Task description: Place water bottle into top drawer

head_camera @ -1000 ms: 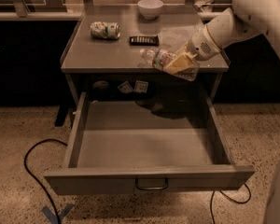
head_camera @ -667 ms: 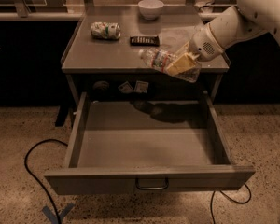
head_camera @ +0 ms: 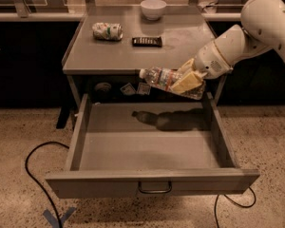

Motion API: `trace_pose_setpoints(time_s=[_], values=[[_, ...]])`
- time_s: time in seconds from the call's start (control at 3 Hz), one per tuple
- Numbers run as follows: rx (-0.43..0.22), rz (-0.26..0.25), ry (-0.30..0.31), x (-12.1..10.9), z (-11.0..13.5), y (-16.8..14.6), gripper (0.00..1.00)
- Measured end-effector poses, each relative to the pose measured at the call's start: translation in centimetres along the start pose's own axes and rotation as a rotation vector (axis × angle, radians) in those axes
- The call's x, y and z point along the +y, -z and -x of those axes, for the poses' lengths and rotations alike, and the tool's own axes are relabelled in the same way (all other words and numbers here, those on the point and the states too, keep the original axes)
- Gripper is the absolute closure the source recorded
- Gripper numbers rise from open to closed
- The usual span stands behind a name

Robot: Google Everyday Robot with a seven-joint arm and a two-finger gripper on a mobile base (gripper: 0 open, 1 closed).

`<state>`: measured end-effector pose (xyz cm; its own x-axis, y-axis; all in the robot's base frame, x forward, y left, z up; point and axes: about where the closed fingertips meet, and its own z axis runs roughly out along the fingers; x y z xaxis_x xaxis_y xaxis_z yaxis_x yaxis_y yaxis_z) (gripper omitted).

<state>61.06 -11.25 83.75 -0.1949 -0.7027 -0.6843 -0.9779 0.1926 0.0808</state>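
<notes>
The water bottle is clear crinkly plastic with a pale label with reddish marks. It lies tilted, cap toward the left, in the air above the back of the open top drawer. My gripper comes in from the right on a white arm and is shut on the bottle's lower half. The bottle's shadow falls on the drawer floor below it. The grey drawer is pulled fully out, with its curved pull handle centred on the front panel.
On the grey tabletop lie a crushed green-and-white can, a dark flat remote-like object and a white bowl. A black cable runs over the floor on the left. Blue tape marks the floor.
My gripper has lowered with the bottle from tabletop edge height to over the back of the open drawer. The drawer has stayed open.
</notes>
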Motion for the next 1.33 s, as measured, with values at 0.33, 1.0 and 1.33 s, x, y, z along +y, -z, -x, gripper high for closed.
trace_pose_setpoints(time_s=[0.33,1.0,1.33], values=[[0.000,0.000,0.000,0.0,0.0,0.0,1.00],[-0.013,0.040,-0.061,1.8,-5.2,-6.9,1.00],[-0.002,0.109,-0.111,2.9,-9.4,-12.3,1.00]])
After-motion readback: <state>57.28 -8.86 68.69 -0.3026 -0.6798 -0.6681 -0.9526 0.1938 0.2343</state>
